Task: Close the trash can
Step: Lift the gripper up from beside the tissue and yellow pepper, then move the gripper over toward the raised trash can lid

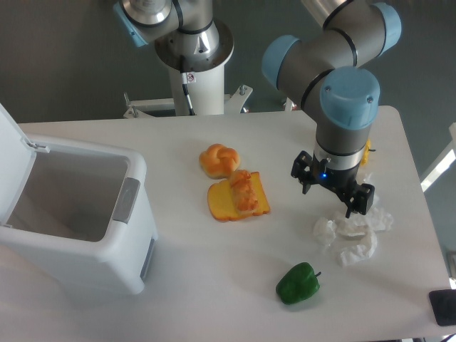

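Camera view, from above the table [214,278], shows you the trash can [78,228] at the left edge, open: its lid [13,160] stands up on the side of the can away from the tool, swung back past the camera's frame, so only a strip of it is visible. A grey latch [128,201] sits on the can wall that faces the food.

Your tool [332,192] is well apart from the can, on the far side of the bun [219,159] and the toast slice [238,197] as seen from it, hanging high above the table near a crumpled white wrapper [353,234]. Its fingers point down and away from you; you cannot tell how wide they stand or whether they grip anything. A green pepper [298,283] lies between the wrapper and the near table edge.

Expect the can to be a light, hollow, stiff plastic box with smooth, slippery walls; it will likely slide or tip on the table if you push it sideways. The lid looks thin and flat and should swing on its hinge with little force. Don't try to pinch it. Reach behind its top edge and nudge it toward the latch side, then press down gently over the latch until it seats. Push downward, not across, so the can stays put.
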Robot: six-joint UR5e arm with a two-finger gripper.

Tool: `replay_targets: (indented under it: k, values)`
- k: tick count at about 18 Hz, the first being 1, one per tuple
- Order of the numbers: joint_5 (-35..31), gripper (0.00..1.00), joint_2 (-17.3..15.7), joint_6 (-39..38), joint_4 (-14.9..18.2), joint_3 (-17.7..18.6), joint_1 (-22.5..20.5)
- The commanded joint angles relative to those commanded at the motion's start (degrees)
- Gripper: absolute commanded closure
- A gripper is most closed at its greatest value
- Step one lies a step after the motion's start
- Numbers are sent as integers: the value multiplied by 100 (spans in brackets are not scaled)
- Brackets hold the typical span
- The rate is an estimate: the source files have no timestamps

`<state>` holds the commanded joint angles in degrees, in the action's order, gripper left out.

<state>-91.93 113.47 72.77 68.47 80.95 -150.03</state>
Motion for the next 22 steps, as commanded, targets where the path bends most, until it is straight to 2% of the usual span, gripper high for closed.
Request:
replay_targets:
  k: [6, 9, 11, 13, 16, 19, 22]
  values:
    - [-44, 0, -105, -26, 17, 70, 35]
    - [17, 0, -666, -176, -17, 788, 44]
    - [9, 0, -1201, -245, -53, 1176, 79]
    - [17, 0, -1624, -570, 8, 1256, 262]
    - [9, 0, -2204, -1376, 26, 1511, 912]
    - [9, 0, -2478, -1801, 140, 1608, 1343]
    - [17, 0, -2741, -2020, 570, 1617, 1756]
